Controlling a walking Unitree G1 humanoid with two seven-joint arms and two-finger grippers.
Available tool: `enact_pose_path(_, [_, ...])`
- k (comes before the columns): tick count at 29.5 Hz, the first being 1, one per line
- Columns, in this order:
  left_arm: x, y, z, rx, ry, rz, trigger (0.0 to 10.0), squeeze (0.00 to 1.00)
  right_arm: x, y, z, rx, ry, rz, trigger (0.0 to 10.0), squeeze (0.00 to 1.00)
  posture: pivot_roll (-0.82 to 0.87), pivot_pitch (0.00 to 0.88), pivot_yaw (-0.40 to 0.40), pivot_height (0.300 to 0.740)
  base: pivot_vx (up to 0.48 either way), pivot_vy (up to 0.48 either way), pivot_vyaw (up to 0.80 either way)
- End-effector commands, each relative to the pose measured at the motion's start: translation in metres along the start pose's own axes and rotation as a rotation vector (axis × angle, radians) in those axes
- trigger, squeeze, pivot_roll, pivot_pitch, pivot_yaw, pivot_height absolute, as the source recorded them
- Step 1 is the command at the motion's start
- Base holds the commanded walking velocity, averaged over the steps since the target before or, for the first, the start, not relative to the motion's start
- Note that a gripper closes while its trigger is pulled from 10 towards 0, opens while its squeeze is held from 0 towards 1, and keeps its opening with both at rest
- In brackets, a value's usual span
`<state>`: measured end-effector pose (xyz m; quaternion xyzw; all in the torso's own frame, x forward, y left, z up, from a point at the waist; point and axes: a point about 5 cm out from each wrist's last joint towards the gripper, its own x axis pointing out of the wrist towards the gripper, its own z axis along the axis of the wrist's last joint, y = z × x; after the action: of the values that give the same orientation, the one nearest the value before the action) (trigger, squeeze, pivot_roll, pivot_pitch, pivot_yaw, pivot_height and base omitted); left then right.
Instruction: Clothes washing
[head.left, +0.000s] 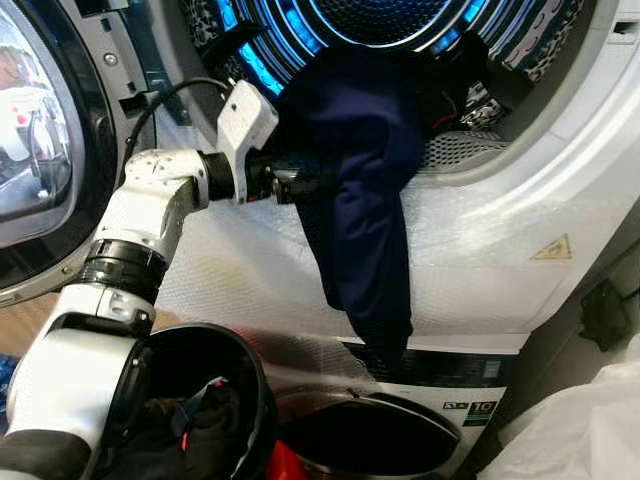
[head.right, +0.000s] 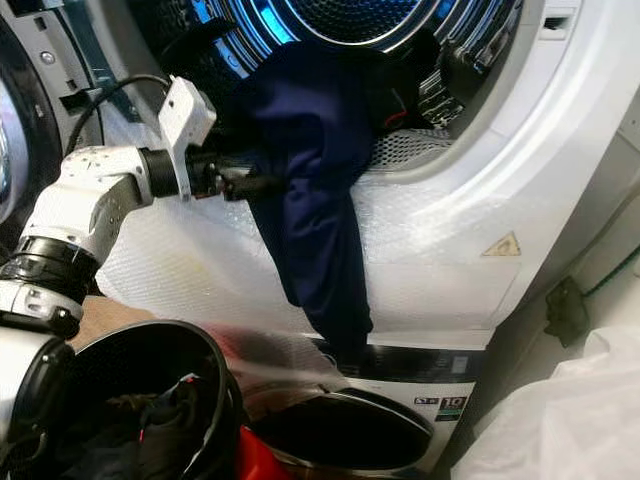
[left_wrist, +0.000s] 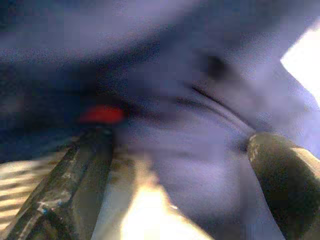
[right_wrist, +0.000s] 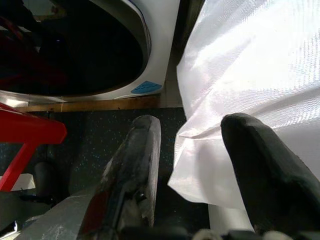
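Blue-lit drum (head.left: 370, 20) stands open above. Left gripper (head.left: 300, 185), fingers parted, presses into navy garment (head.left: 355, 200) draped over the rim; clench deeper before pushing in. Right gripper (right_wrist: 192, 165) hangs released.

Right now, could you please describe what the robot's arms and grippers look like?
The left arm has glossy white-silver shells, black ring joints, a boxy white wrist block and a black cable looping above. The left gripper and right gripper each have two long black fingers, scuffed and worn.

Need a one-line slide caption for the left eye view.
Left gripper pushes a navy garment draped over the lip of the lit upper drum.
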<state>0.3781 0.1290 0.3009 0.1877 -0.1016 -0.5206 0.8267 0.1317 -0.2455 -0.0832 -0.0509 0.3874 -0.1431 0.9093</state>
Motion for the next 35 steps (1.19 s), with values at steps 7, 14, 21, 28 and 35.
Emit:
enact_pose_path(7, [0.040,-0.025,0.026,0.199,-0.109,-0.191,10.0,0.00,-0.001,0.005,-0.003,-0.005,0.009,0.020,10.0,0.00,-0.12,0.000,0.083,0.740,0.000,0.000,0.00])
enact_pose_path(14, [0.061,-0.031,0.013,0.262,-0.043,-0.110,10.0,0.00,-0.002,0.005,-0.003,0.010,0.003,0.007,10.0,0.00,-0.15,0.000,0.095,0.740,0.000,0.000,0.00])
enact_pose_path(21, [0.086,-0.040,0.009,0.268,-0.068,0.042,0.6,0.00,-0.007,0.003,-0.013,0.017,0.020,-0.005,10.0,0.00,-0.17,0.000,0.102,0.740,0.000,0.000,0.00])
enact_pose_path(28, [0.093,-0.051,0.009,0.212,-0.135,-0.040,0.0,0.00,-0.007,0.001,-0.012,0.020,0.020,-0.011,10.0,0.00,-0.18,0.000,0.105,0.740,0.000,0.000,0.00])
enact_pose_path(35, [0.091,-0.037,0.026,0.180,-0.224,0.048,0.0,0.00,-0.007,0.001,-0.012,0.026,0.015,-0.015,10.0,0.00,-0.19,0.000,0.108,0.740,0.000,0.000,0.00])
